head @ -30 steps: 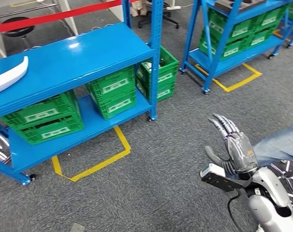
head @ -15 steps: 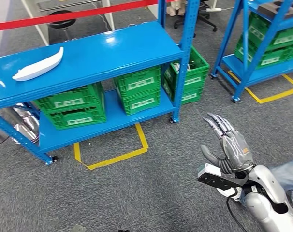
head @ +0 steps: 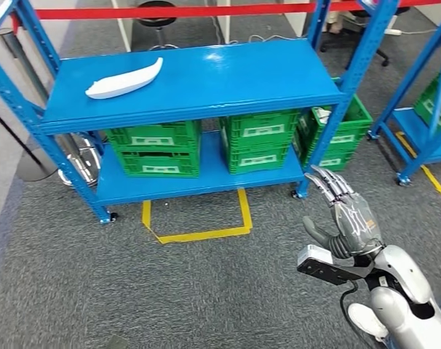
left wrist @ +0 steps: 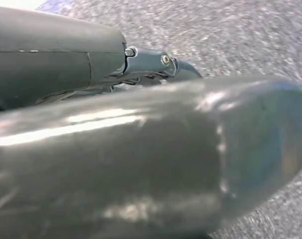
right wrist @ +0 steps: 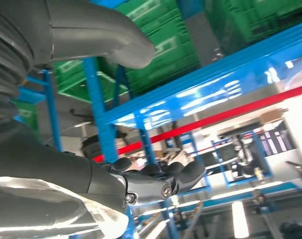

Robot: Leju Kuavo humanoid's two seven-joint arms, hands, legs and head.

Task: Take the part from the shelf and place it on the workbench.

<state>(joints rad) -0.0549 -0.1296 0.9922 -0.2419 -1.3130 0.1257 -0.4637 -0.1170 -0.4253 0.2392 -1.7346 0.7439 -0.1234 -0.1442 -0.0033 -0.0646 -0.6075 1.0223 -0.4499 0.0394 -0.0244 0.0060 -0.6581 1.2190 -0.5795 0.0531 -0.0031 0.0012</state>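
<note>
The part point(head: 125, 78) is a long, curved white piece lying on the top board of the blue shelf point(head: 223, 73), toward its left end. My right hand point(head: 347, 218) is raised at the lower right, well short of the shelf and far to the right of the part, with fingers spread and nothing in them. In the right wrist view, the same hand point(right wrist: 153, 181) stretches toward the shelf frame. My left hand point(left wrist: 104, 55) hangs over grey carpet in the left wrist view, fingers straight and holding nothing, much of it blurred.
Green crates point(head: 155, 149) point(head: 259, 138) fill the shelf's lower board, and another point(head: 331, 134) stands on the floor beside its right post. Yellow tape point(head: 199, 234) marks the carpet in front. A second blue shelf point(head: 421, 123) stands at the right. A red barrier point(head: 207, 11) runs behind.
The whole picture has shifted: the camera has turned left, so the shelf and the white part now sit nearer the middle. My right hand keeps its raised, spread pose.
</note>
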